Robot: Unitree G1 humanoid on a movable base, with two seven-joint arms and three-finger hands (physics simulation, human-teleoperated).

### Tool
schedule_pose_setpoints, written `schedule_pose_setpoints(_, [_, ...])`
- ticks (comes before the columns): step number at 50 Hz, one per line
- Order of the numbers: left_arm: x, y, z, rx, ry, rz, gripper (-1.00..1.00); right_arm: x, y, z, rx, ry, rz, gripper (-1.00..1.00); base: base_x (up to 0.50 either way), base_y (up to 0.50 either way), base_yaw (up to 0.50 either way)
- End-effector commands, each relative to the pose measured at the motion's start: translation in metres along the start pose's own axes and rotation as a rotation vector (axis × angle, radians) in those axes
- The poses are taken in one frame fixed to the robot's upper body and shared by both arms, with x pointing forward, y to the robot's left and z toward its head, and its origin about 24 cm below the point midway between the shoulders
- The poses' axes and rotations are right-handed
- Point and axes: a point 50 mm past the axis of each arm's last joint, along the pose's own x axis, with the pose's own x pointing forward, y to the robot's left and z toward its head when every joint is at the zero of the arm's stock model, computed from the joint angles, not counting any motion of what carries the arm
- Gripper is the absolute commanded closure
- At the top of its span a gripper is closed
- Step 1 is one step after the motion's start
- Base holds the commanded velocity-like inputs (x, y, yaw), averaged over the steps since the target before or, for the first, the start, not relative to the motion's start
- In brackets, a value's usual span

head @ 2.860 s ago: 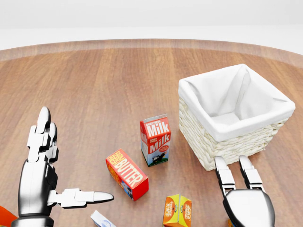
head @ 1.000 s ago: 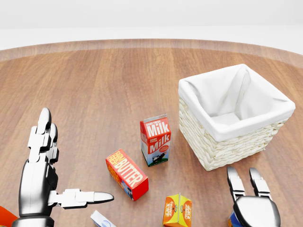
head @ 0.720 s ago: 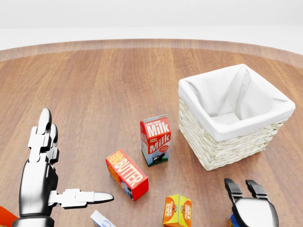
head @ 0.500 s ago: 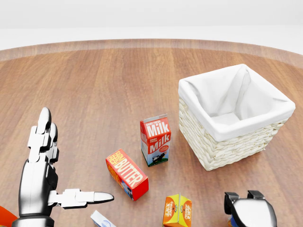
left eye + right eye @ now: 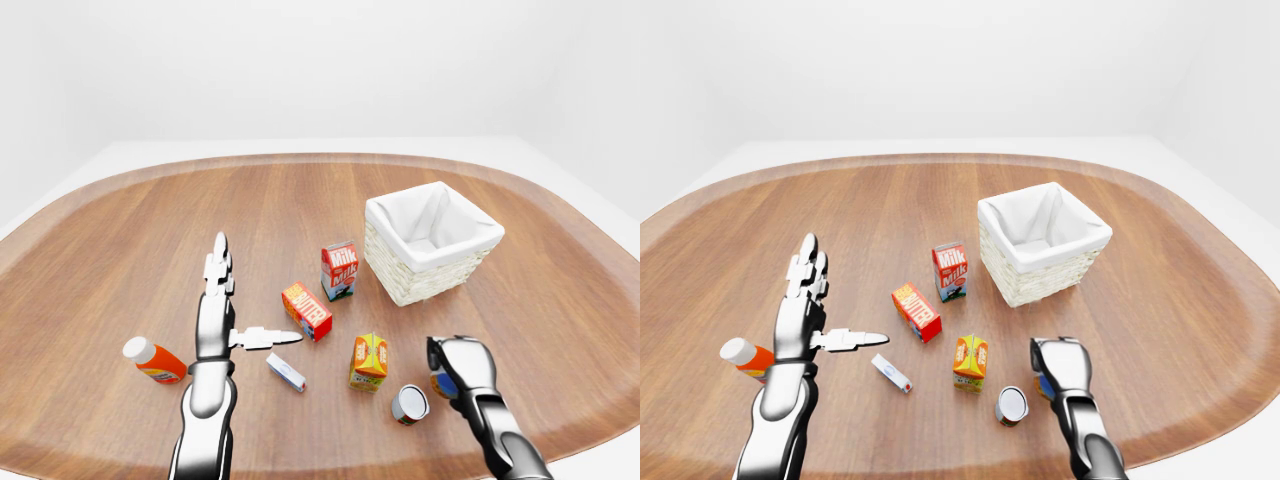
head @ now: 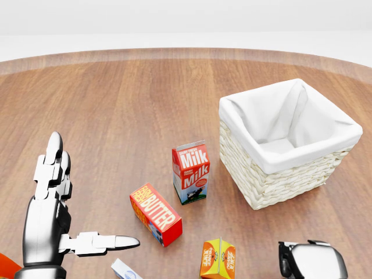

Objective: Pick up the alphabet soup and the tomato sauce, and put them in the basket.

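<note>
- Our right hand [image 5: 455, 362] sits near the table's bottom edge, toward its right side in the left-eye view, with its fingers curled down over an upright can [image 5: 441, 383] whose blue-and-orange label shows just under the palm. We judge the fingers clenched round it, though the palm hides most of the contact.
- We cannot read the label, so whether this is the alphabet soup or the tomato sauce we cannot tell.
- A second can [image 5: 410, 404] stands upright just to the left of that hand, its round grey top facing up. The right hand is far nearer to it than the left.
- The basket [image 5: 404, 283] stands up and slightly left of the right hand in this view, toward the table's right half, white liner open and nothing inside. The held can has to travel up the view to reach it, over the wicker wall.
- Our left hand [image 5: 215, 300] hovers over the left half of the table, fingers stretched straight and thumb out to the side, holding nothing.
- A milk carton [image 5: 340, 270], butter box [image 5: 307, 310] and orange juice carton [image 5: 369, 361] stand between the two hands, clear of the path to the basket.
</note>
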Motion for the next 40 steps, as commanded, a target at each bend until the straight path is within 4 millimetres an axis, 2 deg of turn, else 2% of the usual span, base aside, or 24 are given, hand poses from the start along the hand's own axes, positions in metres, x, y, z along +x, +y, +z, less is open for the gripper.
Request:
schedule_pose_setpoints(1, [0.0, 0.001, 0.0, -0.005, 0.002, 0.007, -1.0, -0.007, -0.039, -0.002, 0.04, 0.029, -0.169, 1.0, 0.0, 0.0, 0.0])
schedule_pose_setpoints(8, [0.0, 0.001, 0.0, -0.005, 0.002, 0.006, -1.0, -0.016, -0.069, -0.001, 0.104, 0.059, -0.299, 1.0, 0.0, 0.0, 0.0])
schedule_pose_setpoints(14, [0.0, 0.001, 0.0, -0.005, 0.002, 0.006, -1.0, -0.023, -0.078, -0.002, 0.086, 0.081, -0.363, 1.0, 0.0, 0.0, 0.0])
schedule_pose_setpoints(27, [0.0, 0.001, 0.0, -0.005, 0.002, 0.007, -1.0, -0.031, -0.096, 0.0, 0.18, 0.101, -0.434, 1.0, 0.0, 0.0, 0.0])
schedule_pose_setpoints(40, [0.0, 0.001, 0.0, -0.005, 0.002, 0.007, -1.0, -0.044, -0.134, 0.002, 0.318, 0.113, -0.6, 1.0, 0.0, 0.0, 0.0])
